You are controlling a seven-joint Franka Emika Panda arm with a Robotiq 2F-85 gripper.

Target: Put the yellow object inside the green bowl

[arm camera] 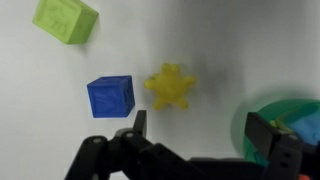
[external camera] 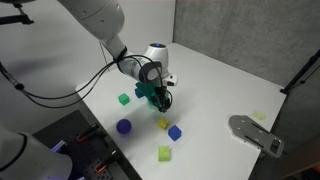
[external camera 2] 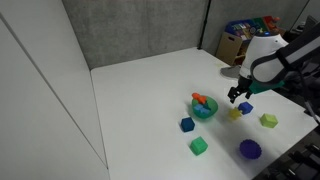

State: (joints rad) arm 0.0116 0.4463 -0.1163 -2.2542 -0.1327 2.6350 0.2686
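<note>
The yellow object (arm camera: 171, 86) is a small knobbly star lying on the white table, just ahead of my fingers in the wrist view. It also shows in both exterior views (external camera: 163, 123) (external camera 2: 235, 113). The green bowl (external camera 2: 204, 108) holds a small orange piece (external camera 2: 203, 99). Its rim is at the right edge of the wrist view (arm camera: 240, 118), and in an exterior view it is partly hidden behind my gripper (external camera: 146, 92). My gripper (arm camera: 200, 130) is open and empty. It (external camera 2: 238, 93) hovers above the table between the yellow object and the bowl (external camera: 163, 100).
A blue cube (arm camera: 111, 97) lies right beside the yellow object, and a pale yellow-green cube (arm camera: 65, 18) lies farther off. A second blue cube (external camera 2: 187, 124), a green cube (external camera 2: 199, 146) and a purple piece (external camera 2: 249, 149) lie nearby. A grey device (external camera: 255, 133) sits at the table edge.
</note>
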